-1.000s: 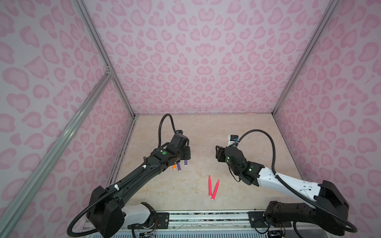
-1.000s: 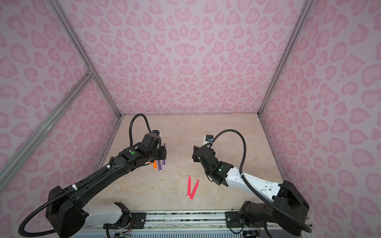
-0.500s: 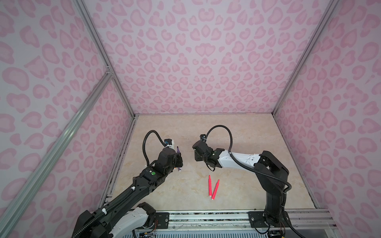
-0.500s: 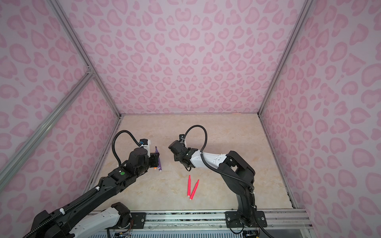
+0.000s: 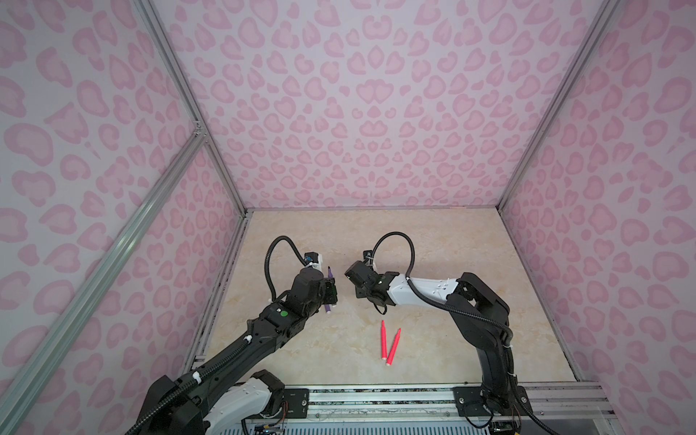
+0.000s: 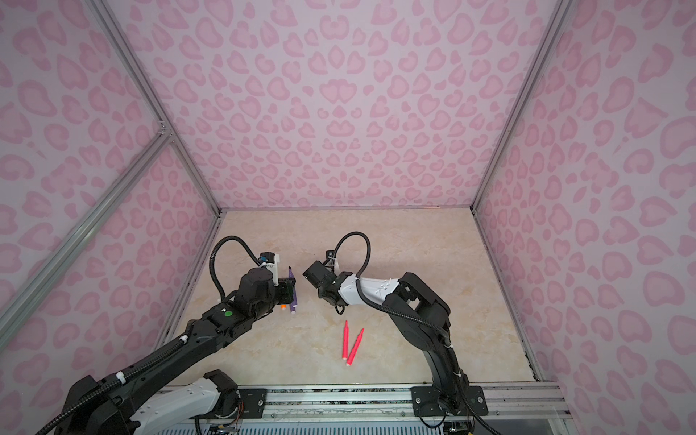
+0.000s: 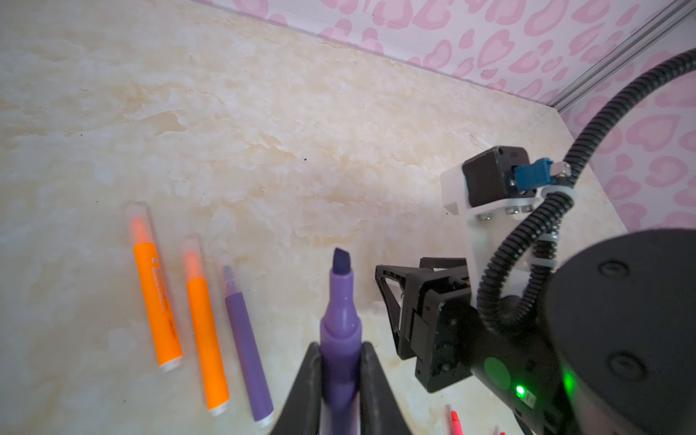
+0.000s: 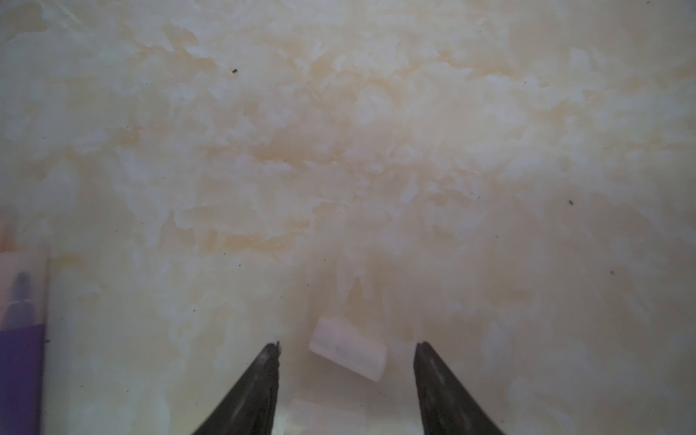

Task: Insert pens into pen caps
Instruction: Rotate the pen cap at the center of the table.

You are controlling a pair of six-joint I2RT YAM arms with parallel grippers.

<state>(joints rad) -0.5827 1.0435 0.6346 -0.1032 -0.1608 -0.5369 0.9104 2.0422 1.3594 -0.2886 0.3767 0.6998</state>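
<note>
My left gripper [image 7: 341, 344] is shut on a purple pen [image 7: 341, 301] with a bare chisel tip; both top views show the purple pen [image 5: 330, 280] held above the table. Beside it lie two orange pens [image 7: 156, 297] [image 7: 205, 331] and a second purple pen [image 7: 246, 346], each with a clear pen cap on its tip. Two pink-red pens [image 5: 388, 342] lie uncapped near the front. My right gripper [image 8: 346, 344] is open, low over a loose pen cap [image 8: 348, 348] that lies between its fingertips without touching them; another cap [image 8: 320, 414] lies closer in.
The beige marbled table [image 5: 433, 244] is boxed in by pink patterned walls [image 5: 357, 113]. The two grippers face each other closely at the table's left middle, the right gripper [image 7: 391, 290] just beside the held pen's tip. An orange pen's butt [image 6: 282, 307] shows under the left gripper.
The left gripper has lifted the purple pen off the row and holds it raised. The right gripper has moved left toward it and down over the caps.
</note>
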